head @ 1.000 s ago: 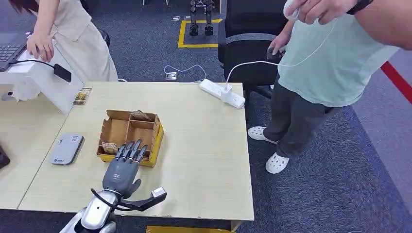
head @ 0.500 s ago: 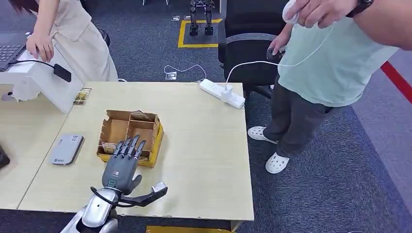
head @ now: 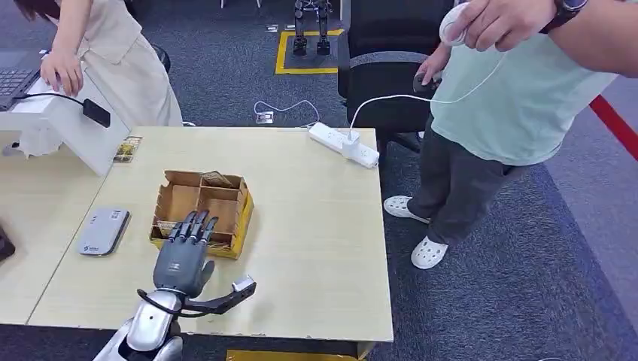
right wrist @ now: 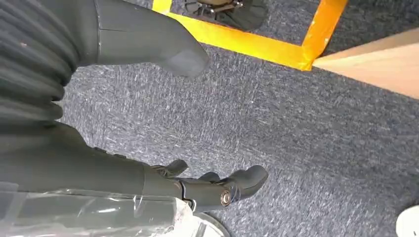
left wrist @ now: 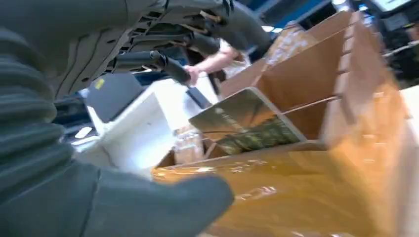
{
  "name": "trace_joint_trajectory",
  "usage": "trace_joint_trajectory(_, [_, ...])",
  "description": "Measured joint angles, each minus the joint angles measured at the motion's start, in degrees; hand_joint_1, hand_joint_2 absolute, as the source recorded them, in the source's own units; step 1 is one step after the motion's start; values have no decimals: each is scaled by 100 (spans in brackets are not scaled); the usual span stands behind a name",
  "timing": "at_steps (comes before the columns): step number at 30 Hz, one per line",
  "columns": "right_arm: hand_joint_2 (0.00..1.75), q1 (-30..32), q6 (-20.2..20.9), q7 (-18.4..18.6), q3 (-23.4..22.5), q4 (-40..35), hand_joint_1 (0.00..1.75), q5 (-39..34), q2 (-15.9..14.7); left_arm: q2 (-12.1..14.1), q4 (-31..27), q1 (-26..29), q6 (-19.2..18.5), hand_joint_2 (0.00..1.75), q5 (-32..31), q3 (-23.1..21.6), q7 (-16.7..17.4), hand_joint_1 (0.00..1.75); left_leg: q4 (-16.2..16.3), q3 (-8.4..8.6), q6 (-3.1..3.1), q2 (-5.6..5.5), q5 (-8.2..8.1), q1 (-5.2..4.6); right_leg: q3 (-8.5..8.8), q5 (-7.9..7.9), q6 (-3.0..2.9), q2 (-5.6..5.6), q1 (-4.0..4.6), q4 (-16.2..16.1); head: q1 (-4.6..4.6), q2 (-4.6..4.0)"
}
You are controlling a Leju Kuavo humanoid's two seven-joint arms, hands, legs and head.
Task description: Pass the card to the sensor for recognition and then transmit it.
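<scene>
Left hand (head: 180, 259) hovering at 6 o'clock edge of cardboard box (head: 202, 212), fingers (head: 192, 226) spread, thumb splayed toward 3, holding nothing. Card (left wrist: 247, 121) leaning tilted in box's near-left compartment. Sensor (head: 103, 231) lying on table (head: 316, 226) at 9 o'clock of box. Right hand (right wrist: 148, 98) hanging over carpet, fingers apart, empty.

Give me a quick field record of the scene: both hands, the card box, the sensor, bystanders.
left hand: open, fingers spread at the near edge of the box, holding nothing
right hand: hanging over grey carpet, holding nothing
brown cardboard divided box: on the pale wooden table, cards inside
green patterned card: leaning in a box compartment
flat grey sensor: left of the box
people: two, beyond the table
</scene>
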Motion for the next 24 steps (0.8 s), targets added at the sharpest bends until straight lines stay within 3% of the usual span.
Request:
trace_joint_trajectory(3, [175,-2,-15,-2,-7,-2,0,-11,52,-31,39,1,26,175,33,98,-51,155,0,0,0,-1,0,0,0,0,0,-1,0,1,0,0])
trace_joint_trajectory(7, [175,-2,-15,-11,-44,-2,0,-20,70,-61,57,6,20,175,175,172,-160,164,-1,-1,0,-1,0,0,0,0,0,-1,0,2,2,0])
trace_joint_trajectory(11, [175,-1,-15,-35,-87,-2,0,-37,81,-68,57,6,11,175,288,225,-254,157,0,-1,0,-1,0,0,0,0,0,-1,0,2,0,0])
trace_joint_trajectory(17, [175,-5,13,-120,-109,-4,0,-59,94,-74,59,4,-5,175,365,227,-273,175,-1,0,0,-1,0,0,0,0,0,-1,0,1,2,0])
trace_joint_trajectory(24, [175,-23,85,-131,-136,-28,0,-63,92,-70,79,-29,57,175,759,275,-463,175,-1,1,0,-1,0,0,1,0,0,-1,0,2,2,0])
